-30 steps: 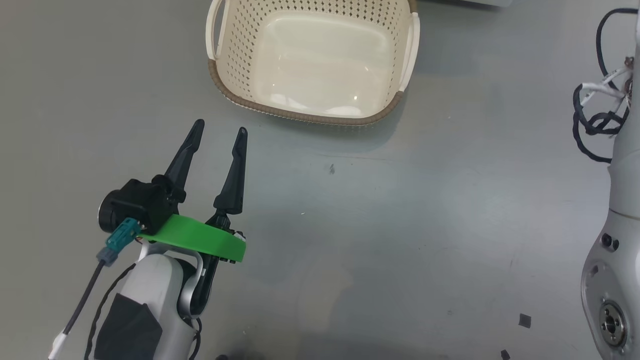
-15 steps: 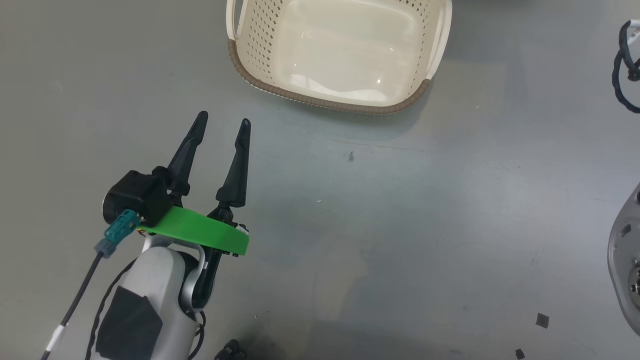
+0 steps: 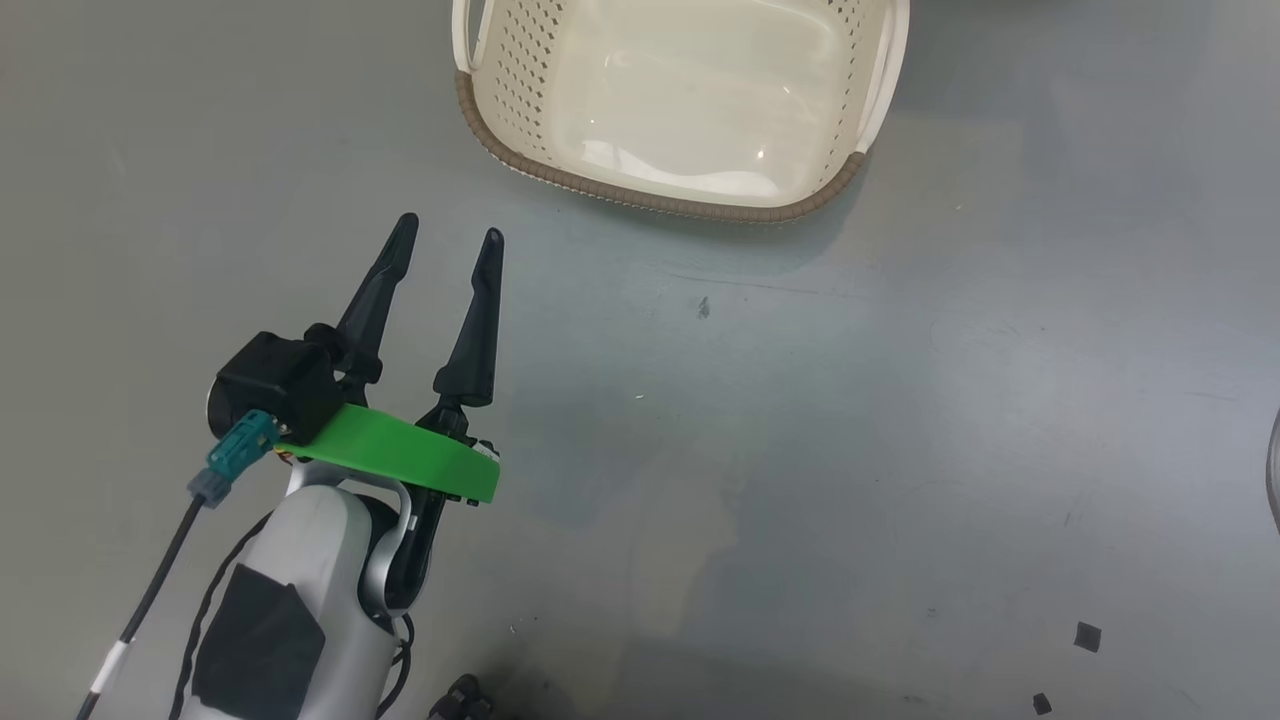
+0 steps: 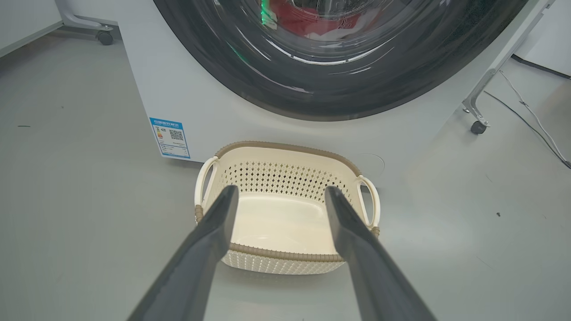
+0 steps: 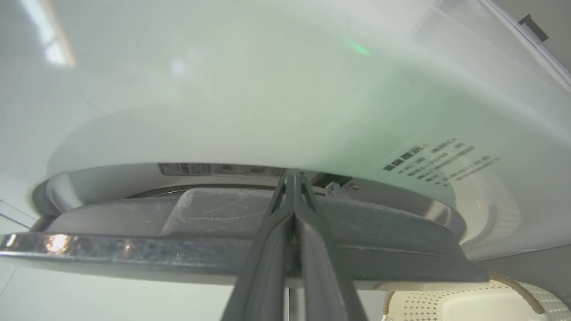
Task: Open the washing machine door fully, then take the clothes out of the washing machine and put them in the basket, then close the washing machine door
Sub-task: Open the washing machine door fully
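The washing machine [image 4: 147, 67] is a white box; its door [image 4: 312, 93] has a glossy black rim, and red clothes [image 4: 303, 20] show through the glass. The cream basket [image 4: 285, 147] stands on the floor right before it, empty, also at the head view's top [image 3: 640, 200]. My left gripper [image 3: 449, 230] hovers open over the floor short of the basket, nothing between its fingers [image 4: 209, 240]. My right gripper [image 5: 292, 174] is shut, its tips in the gap between the door's [image 5: 134, 254] edge and the machine's white front [image 5: 267, 89]. No grip shows there.
A blue sticker [image 4: 170, 138] marks the machine's lower left front. Frame legs on castors stand at the machine's right [image 4: 478, 127] and far left [image 4: 105, 38]. Cables [image 4: 535, 129] run along the floor at the right. Small dark scraps [image 3: 1087, 635] lie on the grey floor.
The head camera has shifted, so the basket sits higher and further right in the picture and the pale right arm has slid off the right edge. The left gripper stays open.
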### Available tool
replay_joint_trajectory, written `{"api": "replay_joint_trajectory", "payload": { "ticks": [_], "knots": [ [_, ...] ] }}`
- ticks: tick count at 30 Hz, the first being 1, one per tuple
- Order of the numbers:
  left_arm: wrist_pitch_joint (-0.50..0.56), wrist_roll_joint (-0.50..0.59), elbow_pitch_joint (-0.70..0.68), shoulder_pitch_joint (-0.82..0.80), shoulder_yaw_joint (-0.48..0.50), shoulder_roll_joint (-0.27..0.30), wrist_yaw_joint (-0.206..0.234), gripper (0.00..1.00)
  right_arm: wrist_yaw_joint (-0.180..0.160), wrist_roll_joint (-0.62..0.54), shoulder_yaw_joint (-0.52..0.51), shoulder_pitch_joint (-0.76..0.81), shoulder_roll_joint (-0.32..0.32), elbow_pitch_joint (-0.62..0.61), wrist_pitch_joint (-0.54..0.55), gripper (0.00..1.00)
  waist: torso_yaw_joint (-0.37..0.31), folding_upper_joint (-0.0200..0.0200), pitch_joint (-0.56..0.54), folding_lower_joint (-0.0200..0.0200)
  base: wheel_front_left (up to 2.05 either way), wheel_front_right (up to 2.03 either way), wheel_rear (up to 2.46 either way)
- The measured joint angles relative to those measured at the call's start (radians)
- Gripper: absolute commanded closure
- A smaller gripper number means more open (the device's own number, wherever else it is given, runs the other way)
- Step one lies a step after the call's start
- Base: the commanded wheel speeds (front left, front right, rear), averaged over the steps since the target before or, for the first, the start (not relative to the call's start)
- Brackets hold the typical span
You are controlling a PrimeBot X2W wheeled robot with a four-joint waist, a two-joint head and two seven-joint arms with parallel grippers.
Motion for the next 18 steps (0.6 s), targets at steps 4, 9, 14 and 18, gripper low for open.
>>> {"api": "replay_joint_trajectory", "payload": {
  "ticks": [4, 9, 14, 18],
  "knots": [
    [0.000, -0.005, 0.004, -0.001, -0.002, 0.000, 0.000, 0.00, -0.007, 0.052, -0.024, -0.033, 0.002, 0.022, 0.048, 1.00, -0.002, 0.0000, 0.003, 0.0000, 0.00, 0.00, 0.00],
    [0.000, -0.005, 0.005, -0.003, -0.006, -0.001, 0.000, 0.00, -0.007, 0.080, -0.037, -0.066, 0.006, 0.039, 0.082, 1.00, -0.002, 0.0000, 0.006, 0.0000, 0.00, 0.00, 0.00],
    [0.000, -0.005, 0.007, -0.005, -0.008, -0.001, 0.000, 0.00, -0.007, 0.083, -0.037, -0.081, -0.005, 0.074, 0.134, 1.00, -0.002, 0.0000, 0.009, 0.0000, 0.00, 0.00, 0.00],
    [0.000, -0.007, 0.008, -0.006, -0.008, -0.001, -0.001, 0.00, -0.007, 0.100, -0.037, -0.083, -0.018, 0.109, 0.184, 1.00, -0.001, 0.0000, 0.008, 0.0000, 0.00, 0.00, 0.00]
  ]
}}
